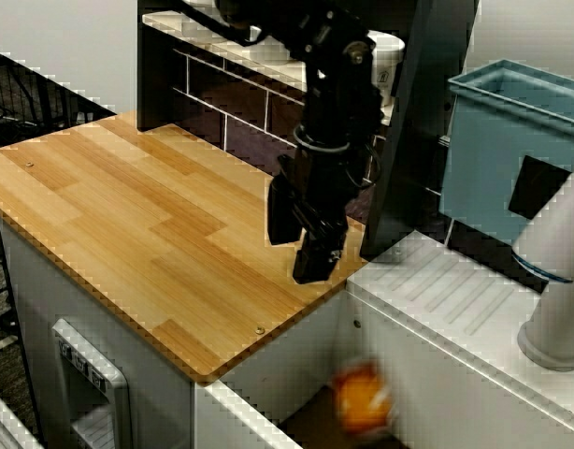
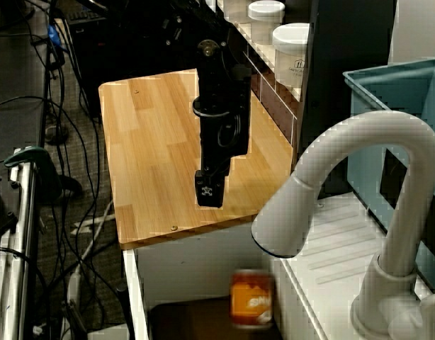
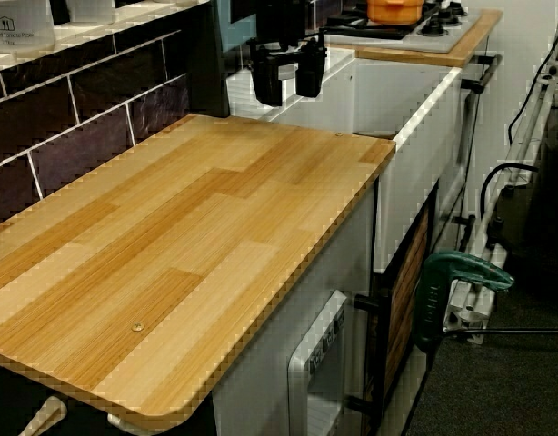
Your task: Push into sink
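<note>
Sink (image 2: 143, 283): deep recessed basin with white walls and a dark brownish bottom, set directly against the end edge of the wooden counter, in front of the ribbed drainboard. Only its near portion shows in the two overhead views; in the low side view its white front wall (image 3: 415, 173) stands past the counter's far edge.

Wooden counter (image 1: 128, 215): light plank-pattern top, rounded corners, small screw heads near two corners. Bare apart from the arm above it.

Blue tub (image 1: 511, 140): pale blue plastic, upright, beyond the drainboard at the back.

Drainboard (image 1: 455, 299): flat, white, ribbed, along the back side of the basin.

Faucet (image 2: 359, 184): white, arched, spout head hanging over the basin's drainboard side.

Robot arm (image 1: 338, 103): black, reaching down from the back shelf over the counter's sink-side edge.

Gripper (image 3: 286, 74): black, pointed downward just above the counter near the corner by the basin. The side view shows its two fingers (image 3: 266, 80) spread with a clear gap and nothing between them.

Can (image 2: 252, 297): orange with pale lettering, blurred, inside the basin below the counter's edge, close to the wall on the counter side; whether it touches the bottom cannot be told.

Jars (image 2: 292, 44): white, lidded, on the shelf above the dark tiled backsplash.
</note>
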You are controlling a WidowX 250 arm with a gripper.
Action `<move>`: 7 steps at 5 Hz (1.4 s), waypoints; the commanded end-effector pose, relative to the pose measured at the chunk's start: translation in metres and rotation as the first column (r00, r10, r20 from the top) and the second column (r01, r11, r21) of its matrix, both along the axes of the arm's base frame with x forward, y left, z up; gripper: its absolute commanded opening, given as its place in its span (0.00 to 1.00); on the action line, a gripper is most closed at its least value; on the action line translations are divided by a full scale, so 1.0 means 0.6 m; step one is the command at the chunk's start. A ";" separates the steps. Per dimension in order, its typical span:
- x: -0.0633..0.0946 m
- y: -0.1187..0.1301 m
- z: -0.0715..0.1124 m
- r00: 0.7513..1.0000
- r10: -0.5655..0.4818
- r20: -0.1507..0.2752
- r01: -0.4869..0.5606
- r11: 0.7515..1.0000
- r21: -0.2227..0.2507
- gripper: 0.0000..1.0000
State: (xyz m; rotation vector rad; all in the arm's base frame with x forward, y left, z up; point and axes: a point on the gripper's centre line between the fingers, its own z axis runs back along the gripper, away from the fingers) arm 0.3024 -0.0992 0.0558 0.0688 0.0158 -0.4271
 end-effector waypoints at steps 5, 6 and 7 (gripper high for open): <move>-0.017 -0.030 0.013 0.998 -0.064 0.011 0.064 0.998 0.004 1.00; -0.017 -0.030 0.013 0.998 -0.064 0.011 0.064 0.998 0.004 1.00; -0.017 -0.030 0.013 0.998 -0.064 0.011 0.064 0.998 0.004 1.00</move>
